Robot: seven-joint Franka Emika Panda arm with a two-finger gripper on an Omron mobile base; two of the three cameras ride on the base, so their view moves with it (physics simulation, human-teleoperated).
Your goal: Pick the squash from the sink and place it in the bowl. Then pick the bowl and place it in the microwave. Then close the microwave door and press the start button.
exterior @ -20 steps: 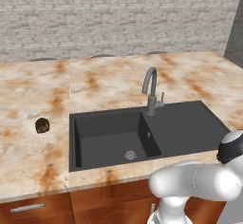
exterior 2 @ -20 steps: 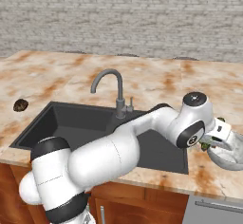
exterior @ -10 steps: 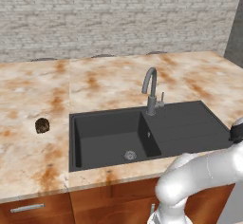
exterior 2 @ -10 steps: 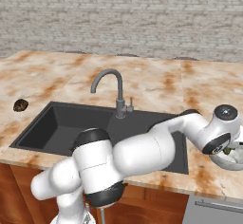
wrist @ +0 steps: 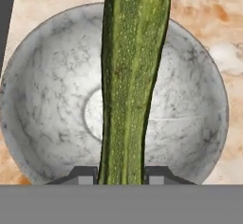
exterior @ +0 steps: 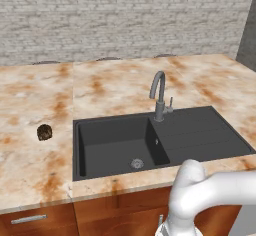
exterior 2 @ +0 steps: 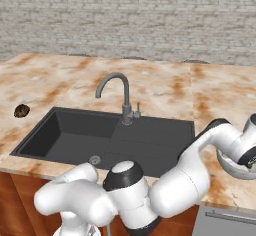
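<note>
Since 1 s ago the arm has swung further right: in the right base view its white links now sit lower, w/ the hand out at the frame's right edge over the bowl (exterior 2: 234, 166). Sink, tap and brown lump haven't shifted.

Pincer (wrist: 121, 175) is clamped on the squash (wrist: 134, 76), one dark square fingertip (wrist: 84, 175) each side of its near end. Squash is long, slender, slightly curved, w/ glossy green skin w/ fine pale speckles and faint lengthwise stripes. It runs straight out ahead of the pincer, over the bowl's (wrist: 42, 114) middle. Can't tell if it touches the bowl. Bowl sits directly beyond the pincer: round, whitish inside w/ grey marbling, flat paler disc at the centre, thin rim. It stands on the worktop (wrist: 209, 9), a glossy stone in orange-cream blotches.

Hand view gives skin texture and bowl inside. Right base view gives the bowl's shiny silver-grey outside, half hidden behind the hand.

Left base view shows the sink (exterior: 115, 142): matte dark grey rectangular basin w/ a round metal drain, flat draining board and curved grey tap (exterior: 159, 92), well to the pincer's left. Rough dark brown lump (exterior: 44, 132) lies further off that way on the worktop. Grey brick wall (exterior: 125, 15) behind.
</note>
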